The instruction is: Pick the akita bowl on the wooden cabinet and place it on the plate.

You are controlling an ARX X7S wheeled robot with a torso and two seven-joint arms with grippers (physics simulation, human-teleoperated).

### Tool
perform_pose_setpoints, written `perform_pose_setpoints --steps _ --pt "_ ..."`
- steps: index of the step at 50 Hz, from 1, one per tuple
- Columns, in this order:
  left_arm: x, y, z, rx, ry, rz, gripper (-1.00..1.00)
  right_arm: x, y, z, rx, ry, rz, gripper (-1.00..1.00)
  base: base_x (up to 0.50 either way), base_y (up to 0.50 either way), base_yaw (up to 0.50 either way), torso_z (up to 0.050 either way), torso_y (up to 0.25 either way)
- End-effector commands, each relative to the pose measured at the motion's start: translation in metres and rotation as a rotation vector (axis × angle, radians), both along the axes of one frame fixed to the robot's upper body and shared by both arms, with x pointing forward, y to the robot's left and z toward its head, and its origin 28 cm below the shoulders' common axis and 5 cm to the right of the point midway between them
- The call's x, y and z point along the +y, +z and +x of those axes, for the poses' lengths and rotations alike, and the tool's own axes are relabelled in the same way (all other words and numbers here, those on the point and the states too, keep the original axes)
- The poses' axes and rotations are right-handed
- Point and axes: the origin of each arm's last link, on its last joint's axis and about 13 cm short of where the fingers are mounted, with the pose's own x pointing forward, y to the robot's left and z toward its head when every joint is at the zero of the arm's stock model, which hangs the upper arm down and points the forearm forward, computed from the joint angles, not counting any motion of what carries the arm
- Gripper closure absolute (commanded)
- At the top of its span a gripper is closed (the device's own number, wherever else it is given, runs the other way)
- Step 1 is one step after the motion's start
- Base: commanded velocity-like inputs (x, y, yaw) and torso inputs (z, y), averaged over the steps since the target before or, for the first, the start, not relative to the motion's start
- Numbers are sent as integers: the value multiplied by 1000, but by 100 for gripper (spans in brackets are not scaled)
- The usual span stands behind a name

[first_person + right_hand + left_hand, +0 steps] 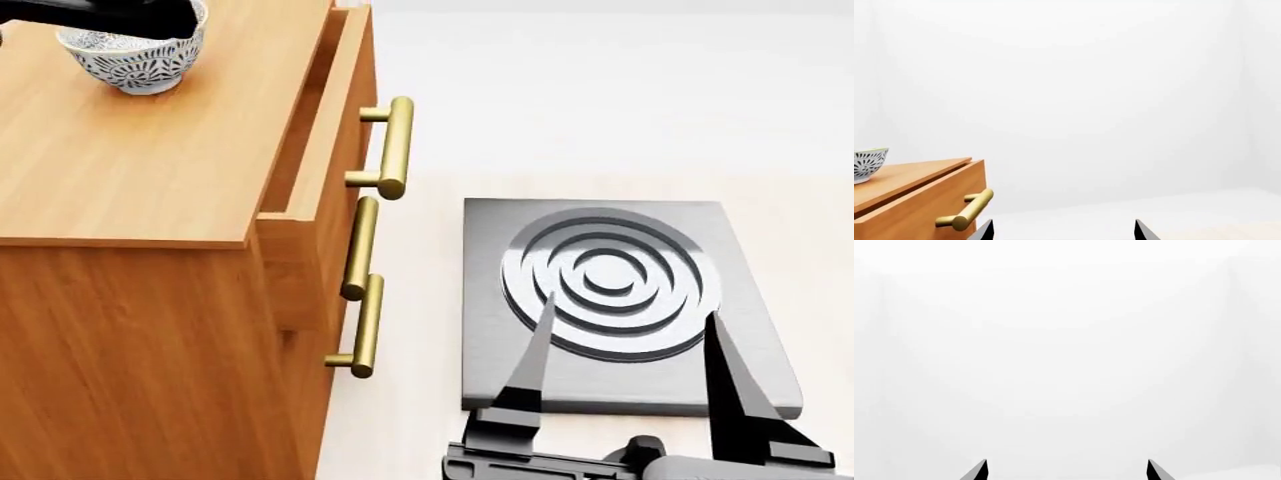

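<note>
akita bowl point(135, 58) on wooden cabinet point(147, 160) | R gripper point(625, 335) jaws apart, well away | L gripper point(1066, 470) spread

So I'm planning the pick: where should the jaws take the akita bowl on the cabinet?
Probably on the rim, from straight above. The akita bowl stands upright on the wooden cabinet, its mouth open upward; its wall curves in toward a narrow foot, so one finger inside and one outside the thin lip looks most secure.

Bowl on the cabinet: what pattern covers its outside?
Dense black leaf-like marks on white; the bowl shows best in the head view.
</note>
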Motion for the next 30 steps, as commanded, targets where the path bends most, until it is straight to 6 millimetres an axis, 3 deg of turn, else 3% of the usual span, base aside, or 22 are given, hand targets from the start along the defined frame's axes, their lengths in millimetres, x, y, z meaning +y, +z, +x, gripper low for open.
perform_pose_setpoints --steps 1,6,13,30 --pt "-5 24 8 6 12 -1 -100 0 0 0 0 2 -1 -100 0 0 0 0 0" --pt "-9 50 11 -3 -22 13 -100 1 -1 0 2 4 -2 -100 0 0 0 0 0" --pt "-11 78 32 79 -38 -12 -100 1 -1 0 2 8 1 -100 0 0 0 0 0" --pt "-24 114 74 182 -81 98 -100 0 -2 1 6 13 9 -100 0 0 0 0 0"
